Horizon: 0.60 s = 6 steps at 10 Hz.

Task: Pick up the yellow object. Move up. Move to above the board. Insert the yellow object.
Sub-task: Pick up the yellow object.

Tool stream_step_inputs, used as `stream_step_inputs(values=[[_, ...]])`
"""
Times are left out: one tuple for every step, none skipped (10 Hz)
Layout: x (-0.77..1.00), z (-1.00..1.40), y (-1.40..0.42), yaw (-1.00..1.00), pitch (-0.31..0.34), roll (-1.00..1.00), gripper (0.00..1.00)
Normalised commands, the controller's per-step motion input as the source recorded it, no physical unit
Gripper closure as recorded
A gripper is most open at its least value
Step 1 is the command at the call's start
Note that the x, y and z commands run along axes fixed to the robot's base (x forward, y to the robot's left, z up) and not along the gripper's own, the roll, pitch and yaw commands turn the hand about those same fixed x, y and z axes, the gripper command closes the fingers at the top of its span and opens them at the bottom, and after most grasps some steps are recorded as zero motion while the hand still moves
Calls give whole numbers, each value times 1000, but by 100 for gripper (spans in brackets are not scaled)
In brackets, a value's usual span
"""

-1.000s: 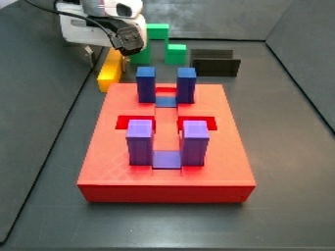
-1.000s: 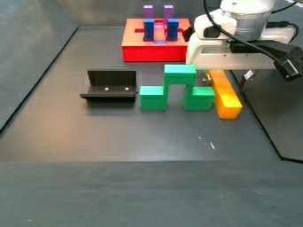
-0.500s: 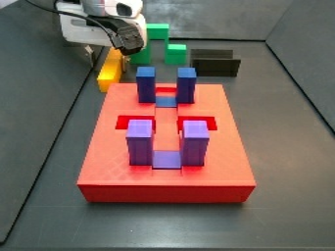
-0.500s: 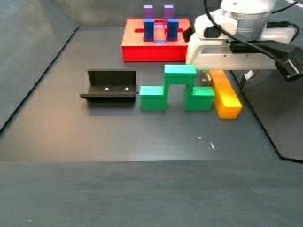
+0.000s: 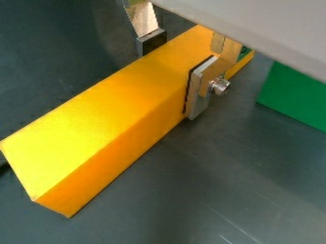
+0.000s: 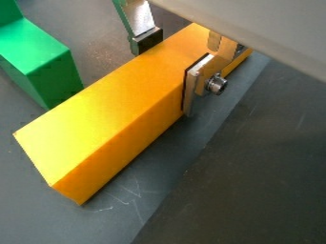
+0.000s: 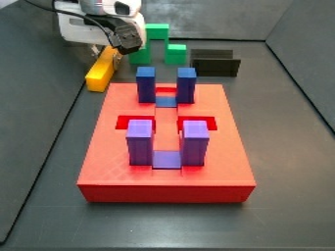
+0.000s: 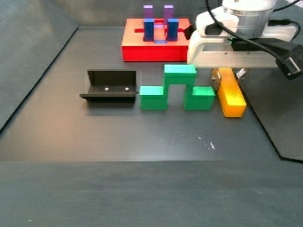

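Note:
The yellow object [image 8: 231, 94] is a long plain bar, and the gripper [image 8: 231, 73] is shut on it near its far end, right beside the green stepped block [image 8: 178, 89]. Both wrist views show the flat silver fingers [image 5: 200, 88] pressing the bar [image 5: 114, 129] from either side, with the gripper [image 5: 176, 69] straddling it; the bar [image 6: 121, 124] sits between the plates of the gripper [image 6: 173, 65]. In a side view the gripper [image 7: 110, 47] holds the bar [image 7: 101, 70] beyond the board's far left corner. The red board [image 7: 167, 147], some way off, carries blue and purple posts.
The black fixture [image 8: 109, 87] stands left of the green stepped block [image 7: 160, 39]. The board [image 8: 151, 42] lies at the back of the floor. Dark side walls [image 7: 39, 147] enclose the work area. The green block [image 5: 295, 95] sits close beside the bar.
The gripper has closed on the yellow bar. The board, green block and fixture have stayed put.

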Motion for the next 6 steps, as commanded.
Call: stream_step_inputs(values=[[0,0,0,0,0,0,100],[0,0,0,0,0,0,100],[0,0,0,0,0,0,100],[0,0,0,0,0,0,100],[0,0,0,0,0,0,100],[0,0,0,0,0,0,100]])
